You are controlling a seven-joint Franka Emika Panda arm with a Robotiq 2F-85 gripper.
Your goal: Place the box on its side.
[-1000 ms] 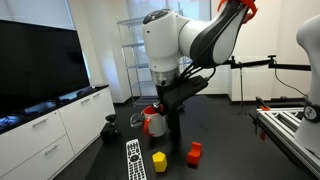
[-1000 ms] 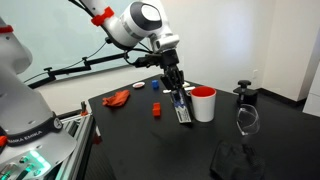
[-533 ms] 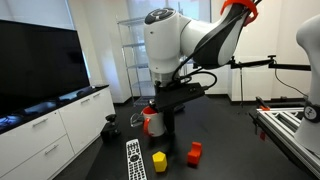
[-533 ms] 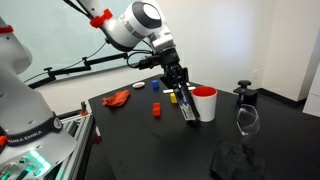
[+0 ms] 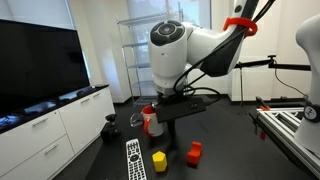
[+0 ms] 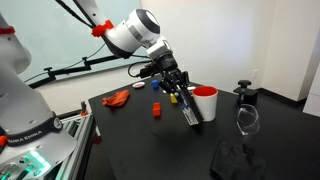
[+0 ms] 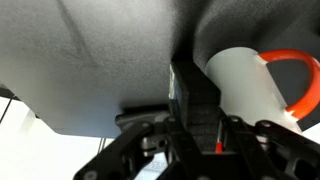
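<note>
Jaws are seen clamped on the box (image 6: 190, 112), which is held on a slant by the gripper (image 6: 177, 96) above the black table (image 6: 120, 128). Its upper end is gripped and its lower end is pitched down toward the tabletop. Whether that lower end touches the surface cannot be told. The slant is judged deliberate: with the box carried partway between upright and flat, a long face can be lowered onto the table rather than dropped.

In the wrist view the box (image 7: 188, 95) is shown as a dark bar running away from the camera, with the red-and-white mug (image 7: 248, 85) close along one flank. The mug (image 6: 204, 103) is judged the main obstacle, since it stands just beside the box's lower end and could be struck if the box is swung that way.

A small orange-red block (image 6: 157, 110) is seen on the opposite side, near but apart, where more open tabletop is left. Farther off are a red object (image 6: 118, 97), a pair of clear safety glasses and a crumpled black cloth (image 6: 235, 160). In an exterior view a remote control (image 5: 134, 158) and a yellow block (image 5: 158, 160) are shown at the table's near edge, well apart from the box.
</note>
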